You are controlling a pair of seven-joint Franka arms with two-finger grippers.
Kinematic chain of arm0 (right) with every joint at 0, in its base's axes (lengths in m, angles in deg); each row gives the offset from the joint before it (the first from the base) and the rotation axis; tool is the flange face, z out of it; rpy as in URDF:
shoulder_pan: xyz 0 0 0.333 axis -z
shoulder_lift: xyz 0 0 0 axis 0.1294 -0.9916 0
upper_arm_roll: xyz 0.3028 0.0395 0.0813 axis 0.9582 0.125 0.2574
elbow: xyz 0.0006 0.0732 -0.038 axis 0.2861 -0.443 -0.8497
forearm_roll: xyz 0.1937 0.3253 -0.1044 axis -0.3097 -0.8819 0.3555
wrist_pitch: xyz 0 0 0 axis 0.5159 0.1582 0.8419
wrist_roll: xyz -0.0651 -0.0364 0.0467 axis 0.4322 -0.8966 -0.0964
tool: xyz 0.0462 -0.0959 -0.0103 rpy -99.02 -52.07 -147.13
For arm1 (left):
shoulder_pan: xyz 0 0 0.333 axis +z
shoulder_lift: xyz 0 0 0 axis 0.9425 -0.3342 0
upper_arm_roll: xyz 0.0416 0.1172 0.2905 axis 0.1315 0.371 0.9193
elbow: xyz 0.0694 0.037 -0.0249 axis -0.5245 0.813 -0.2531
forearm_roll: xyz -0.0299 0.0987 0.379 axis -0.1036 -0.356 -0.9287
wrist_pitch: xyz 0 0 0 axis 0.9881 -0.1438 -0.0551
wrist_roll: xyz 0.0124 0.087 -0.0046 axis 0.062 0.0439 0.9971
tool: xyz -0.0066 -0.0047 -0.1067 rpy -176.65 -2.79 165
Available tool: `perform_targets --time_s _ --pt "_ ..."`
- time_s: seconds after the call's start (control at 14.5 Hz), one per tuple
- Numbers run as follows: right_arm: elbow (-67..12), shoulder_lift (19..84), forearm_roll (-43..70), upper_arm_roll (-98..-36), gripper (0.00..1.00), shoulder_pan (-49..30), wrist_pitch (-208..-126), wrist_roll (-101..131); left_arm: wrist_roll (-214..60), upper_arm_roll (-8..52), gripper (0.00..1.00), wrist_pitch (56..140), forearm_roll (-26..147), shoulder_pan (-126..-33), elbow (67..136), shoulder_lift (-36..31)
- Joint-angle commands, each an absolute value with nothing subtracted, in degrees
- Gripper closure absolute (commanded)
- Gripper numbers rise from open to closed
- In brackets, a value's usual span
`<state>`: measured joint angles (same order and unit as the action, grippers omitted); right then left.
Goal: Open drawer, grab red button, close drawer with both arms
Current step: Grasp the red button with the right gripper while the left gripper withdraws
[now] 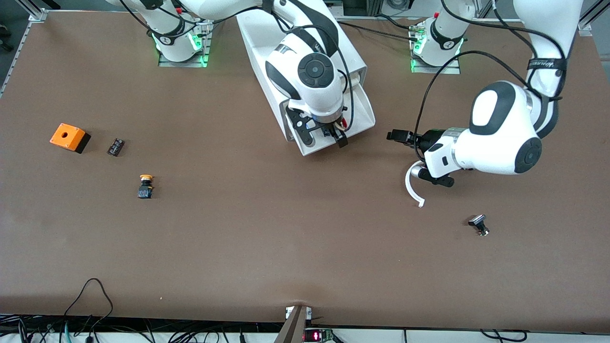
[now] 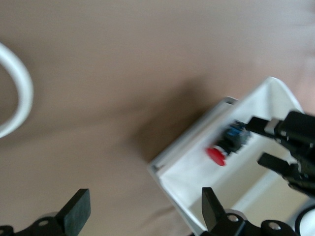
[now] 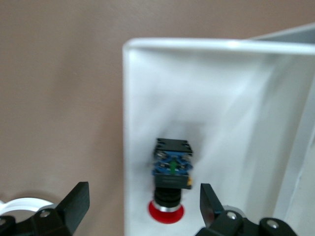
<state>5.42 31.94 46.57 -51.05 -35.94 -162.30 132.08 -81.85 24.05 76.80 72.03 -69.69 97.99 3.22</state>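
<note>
The white drawer (image 1: 305,148) stands pulled open toward the front camera. The red-capped button (image 3: 171,179) lies on its side on the drawer floor; it also shows in the left wrist view (image 2: 227,143). In the front view it is partly hidden under the right hand. My right gripper (image 1: 323,136) hangs over the open drawer, open, with the button between and below its fingers (image 3: 74,204). My left gripper (image 1: 394,138) is open and empty above the table beside the drawer, toward the left arm's end, facing the drawer's corner (image 2: 187,162).
A white curved piece (image 1: 413,186) lies under the left hand. A small black and silver part (image 1: 479,225) lies nearer the front camera. Toward the right arm's end are a yellow-capped button (image 1: 145,186), a small black part (image 1: 116,146) and an orange box (image 1: 69,137).
</note>
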Motion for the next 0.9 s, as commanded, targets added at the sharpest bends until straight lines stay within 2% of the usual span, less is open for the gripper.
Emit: perform_targets --time_s 0.0,0.21,0.35,0.41,0.48,0.55,0.62,0.69,0.76,0.83 --pt "3.0 32.4 47.4 -51.3 0.01 -36.9 -162.3 133.6 -74.3 23.7 0.01 74.0 59.6 -71.4 92.8 3.6" --pt "1.7 32.4 48.5 -51.3 0.01 -37.1 -162.4 133.6 -73.9 24.4 0.01 65.3 56.4 -70.8 83.2 3.3" --pt "1.6 32.4 49.0 -51.3 0.01 -37.1 -162.6 133.6 -74.2 24.9 0.01 62.1 53.6 -69.9 80.6 3.1" --pt "1.6 32.4 49.0 -51.3 0.06 -37.1 -163.0 133.6 -74.2 24.8 0.01 62.1 51.9 -68.8 80.3 3.1" --pt "1.2 32.4 49.0 -51.3 0.15 -37.1 -163.4 133.6 -74.2 24.9 0.01 62.2 50.4 -68.6 79.9 3.3" --pt "1.0 32.4 49.7 -51.3 0.30 -37.1 -163.5 133.6 -74.1 25.0 0.01 62.2 50.2 -68.1 76.6 3.3" --pt "0.9 32.4 50.1 -51.3 0.56 -37.6 -163.6 133.6 -74.0 25.0 0.01 62.1 50.7 -67.1 73.5 3.1" --pt "0.9 32.4 50.2 -51.3 0.78 -38.3 -163.7 133.6 -73.5 25.0 0.01 62.4 50.3 -66.8 73.2 2.9" --pt "0.9 32.4 50.2 -51.3 0.94 -38.4 -163.8 133.6 -73.3 25.1 0.01 62.8 50.1 -66.7 72.3 2.3" --pt "1.0 32.5 50.2 -51.3 1.00 -38.4 -163.8 133.6 -71.6 25.1 0.01 63.4 50.1 -66.6 72.1 1.9"
